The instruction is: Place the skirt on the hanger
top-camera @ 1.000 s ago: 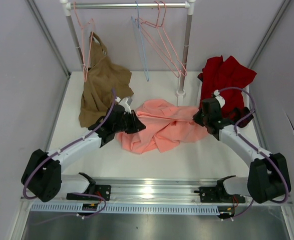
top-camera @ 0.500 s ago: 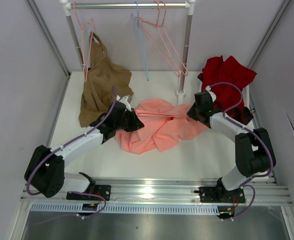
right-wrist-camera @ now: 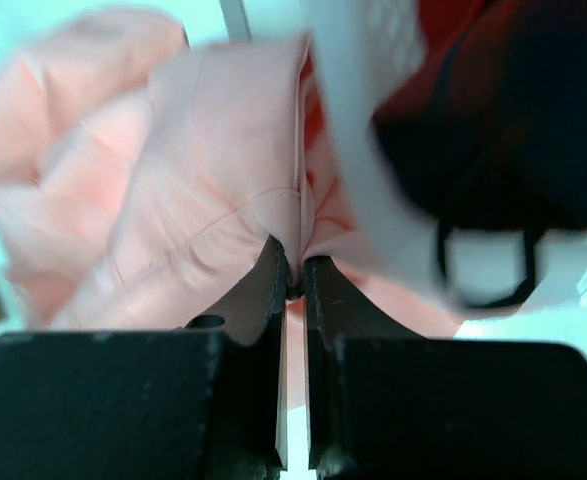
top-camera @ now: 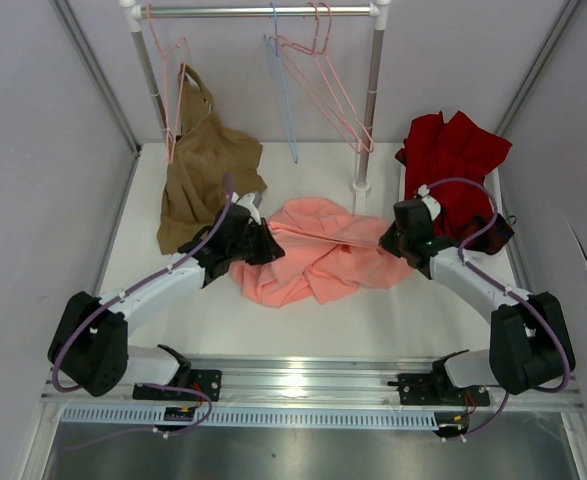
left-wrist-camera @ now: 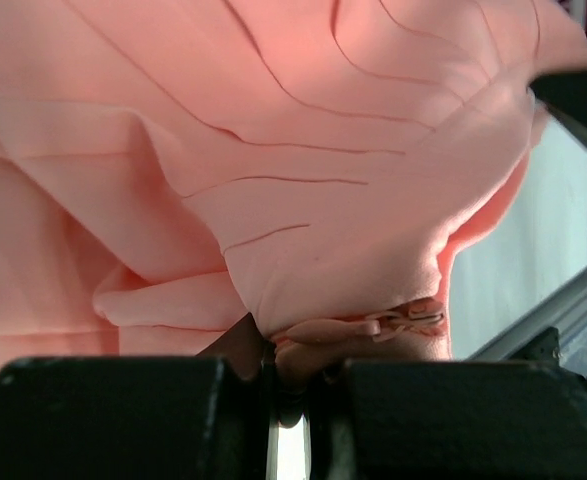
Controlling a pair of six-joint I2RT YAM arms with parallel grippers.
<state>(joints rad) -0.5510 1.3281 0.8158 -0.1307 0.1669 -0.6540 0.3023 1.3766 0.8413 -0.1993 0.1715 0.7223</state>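
The salmon-pink skirt (top-camera: pixel 318 255) lies bunched on the white table between the two arms. My left gripper (top-camera: pixel 266 240) is shut on the skirt's left edge; the left wrist view shows the fabric (left-wrist-camera: pixel 303 190) pinched between the jaws beside a zipper pull (left-wrist-camera: pixel 413 318). My right gripper (top-camera: pixel 385 240) is shut on the skirt's right edge, a thin fold (right-wrist-camera: pixel 295 245) clamped between its fingers. A taut ridge of fabric runs between the two grips. The light blue hanger (top-camera: pixel 283 95) hangs from the rail at the back.
Pink wire hangers (top-camera: pixel 323 85) hang on the rail (top-camera: pixel 263 12), one more (top-camera: pixel 168 90) at the left. A tan-brown garment (top-camera: pixel 203 170) drapes at the back left. A dark red garment (top-camera: pixel 453 160) lies at the back right, close behind my right arm. The rack's right post (top-camera: pixel 371 110) stands behind the skirt.
My right arm swung in toward the skirt and back out slightly, its elbow shifting; the skirt's right edge moved with it. The left gripper held its place on the fabric.
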